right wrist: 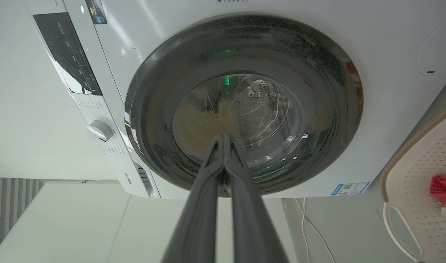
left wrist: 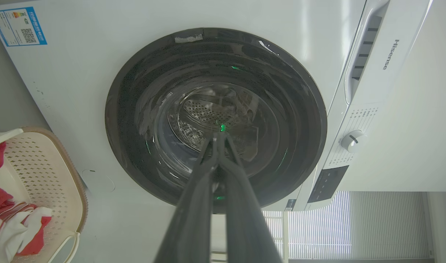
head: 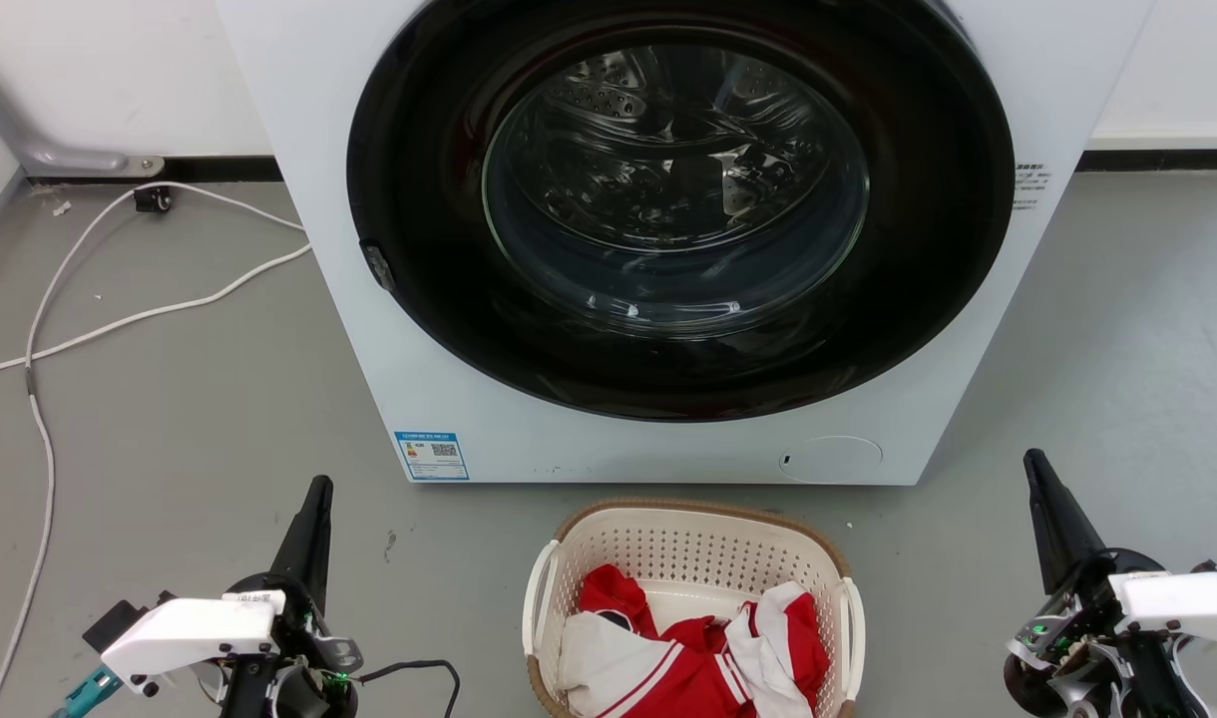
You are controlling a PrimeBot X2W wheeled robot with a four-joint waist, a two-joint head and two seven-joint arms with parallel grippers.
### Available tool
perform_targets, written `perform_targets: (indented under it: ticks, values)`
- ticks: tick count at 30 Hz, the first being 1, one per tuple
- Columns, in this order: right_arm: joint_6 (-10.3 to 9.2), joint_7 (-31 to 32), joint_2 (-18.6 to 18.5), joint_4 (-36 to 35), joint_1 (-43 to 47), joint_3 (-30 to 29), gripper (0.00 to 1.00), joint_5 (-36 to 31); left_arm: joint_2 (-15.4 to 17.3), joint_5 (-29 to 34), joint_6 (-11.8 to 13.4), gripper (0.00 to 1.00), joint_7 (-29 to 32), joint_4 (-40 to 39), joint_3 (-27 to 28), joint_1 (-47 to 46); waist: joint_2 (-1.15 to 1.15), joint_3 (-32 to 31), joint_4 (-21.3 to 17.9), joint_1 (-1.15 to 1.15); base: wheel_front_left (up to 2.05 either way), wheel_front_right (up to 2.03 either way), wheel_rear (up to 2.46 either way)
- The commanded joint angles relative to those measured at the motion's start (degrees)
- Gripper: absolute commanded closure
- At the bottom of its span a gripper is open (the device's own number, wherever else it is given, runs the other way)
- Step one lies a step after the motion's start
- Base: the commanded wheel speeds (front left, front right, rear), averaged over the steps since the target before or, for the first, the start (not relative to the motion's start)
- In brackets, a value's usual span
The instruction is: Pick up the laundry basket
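The laundry basket (head: 690,546) was seen on the floor just in front of the washer (head: 569,439), near and central, with red-and-white clothes (head: 688,653) inside. The left gripper (head: 317,499) and right gripper (head: 1039,479) were held well apart from it on either side, each with its fingers pressed together on nothing. For a good reach, both were judged to need opening and bringing inward to the white side handles (head: 537,598), so that the basket could be lifted level.

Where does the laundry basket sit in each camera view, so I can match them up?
Head view: laundry basket at bottom centre, below the washer door.
Left wrist view: lower left edge, cut off.
Right wrist view: lower right edge, cut off.
Shared landmark: that round washer door.
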Motion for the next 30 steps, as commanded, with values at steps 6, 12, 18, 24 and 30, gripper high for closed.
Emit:
perform_targets:
  ticks: [6,12,18,24,30]
  values:
    - [0.17,0.2,0.2,0.0,-0.7,-0.1,1.0,-0.2,0.0,0.2,-0.2,1.0,0.2,0.1,0.2,-0.7,0.0,0.0,0.0,0.0,0.0,0.0,0.0]
    - [0.17,0.2,0.2,0.0,-0.7,-0.1,1.0,-0.2,-0.1,0.3,-0.2,1.0,0.2,0.1,0.2,-0.7,0.0,0.0,0.0,0.0,0.0,0.0,0.0]
    - [0.17,0.2,0.2,0.0,-0.7,-0.1,1.0,-0.2,-0.1,0.3,-0.2,1.0,0.2,0.1,0.2,-0.7,0.0,0.0,0.0,0.0,0.0,0.0,0.0]
    - [0.0,0.0,0.1,0.7,0.5,0.0,0.0,0.0,-0.1,0.0,0.1,0.0,0.0,0.7,-0.1,0.5,0.0,0.0,0.0,0.0,0.0,0.0,0.0]
    - [0.01,-1.7,0.1,-0.4,1.3,1.1,0.0,-0.5,-0.1,0.6,0.0,0.0,-1.8,-0.1,-2.1,0.5,0.0,0.0,0.0,0.0,0.0,0.0,0.0]
